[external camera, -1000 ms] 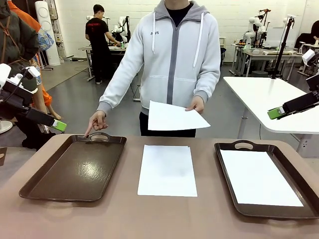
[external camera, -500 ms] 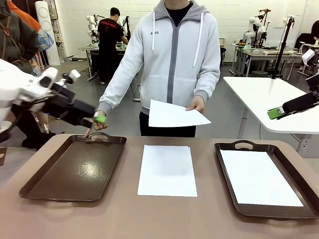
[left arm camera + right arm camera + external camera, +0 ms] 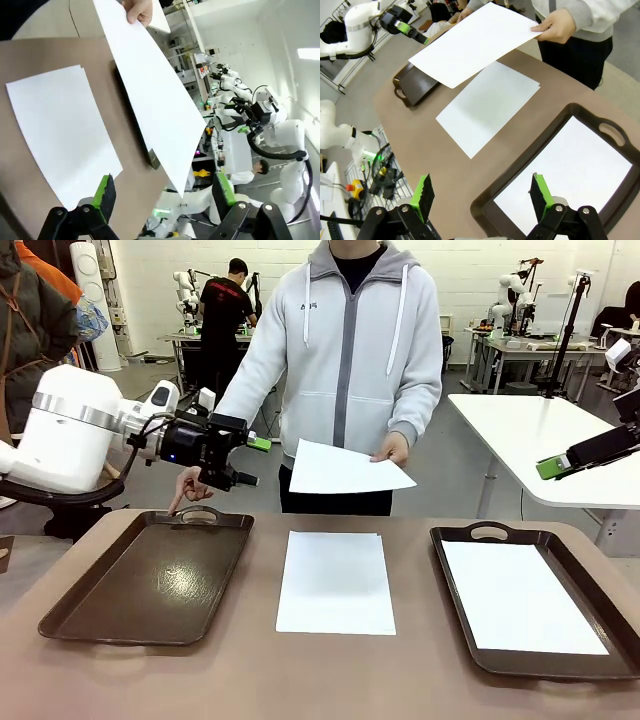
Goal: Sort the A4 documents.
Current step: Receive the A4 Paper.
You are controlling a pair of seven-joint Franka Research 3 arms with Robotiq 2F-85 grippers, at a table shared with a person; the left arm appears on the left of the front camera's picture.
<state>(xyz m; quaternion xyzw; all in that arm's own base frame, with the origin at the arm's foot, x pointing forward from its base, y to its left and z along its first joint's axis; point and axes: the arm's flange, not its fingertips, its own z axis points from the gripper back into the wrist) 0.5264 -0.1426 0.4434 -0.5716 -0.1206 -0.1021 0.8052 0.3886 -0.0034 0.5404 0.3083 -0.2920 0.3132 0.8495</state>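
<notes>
We see a brown tabletop (image 3: 300, 680) carrying two dark brown trays, well apart. The left tray (image 3: 150, 580) lies by the tabletop's left edge and the right tray (image 3: 550, 664) by its right edge, each with a handle at its far end. Beyond the far edge stands a person in a grey zip hoodie (image 3: 345, 360). A white table (image 3: 540, 435) stands farther right.

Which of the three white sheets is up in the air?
The held sheet, gripped by the person's hand; the other two lie flat: the middle sheet on the table, the tray sheet in the right tray.
</notes>
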